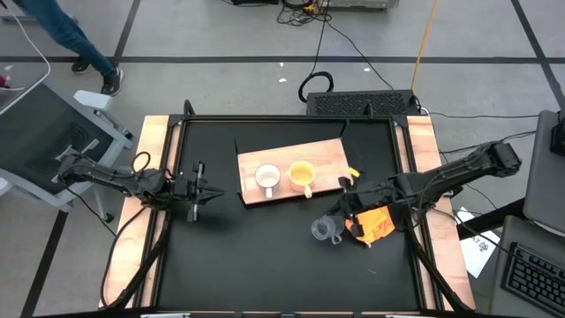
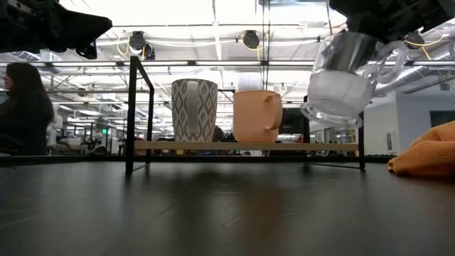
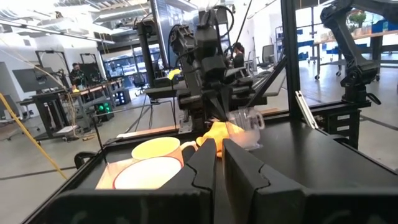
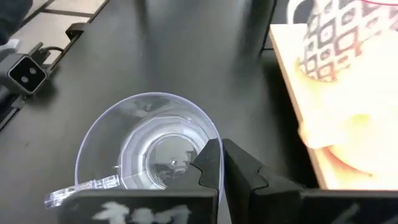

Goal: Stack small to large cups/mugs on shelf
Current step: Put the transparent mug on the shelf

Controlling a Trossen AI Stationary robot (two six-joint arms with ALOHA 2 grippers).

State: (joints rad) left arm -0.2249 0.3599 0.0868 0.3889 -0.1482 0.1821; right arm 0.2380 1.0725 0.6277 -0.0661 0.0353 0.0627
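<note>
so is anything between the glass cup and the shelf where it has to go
Nothing visible does. The right gripper holds the clear glass cup lifted above the black table, off the shelf. The white mug and yellow mug already stand on the shelf.

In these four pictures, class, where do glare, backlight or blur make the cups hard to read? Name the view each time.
Low view: bright ceiling lights backlight the white mug and yellow-orange mug on the shelf. Left wrist view: both mugs glow, overexposed. Right wrist view: the clear glass cup, pinched by the right gripper, is sharp; the yellow-orange mug is a blur. High view: even light.
</note>
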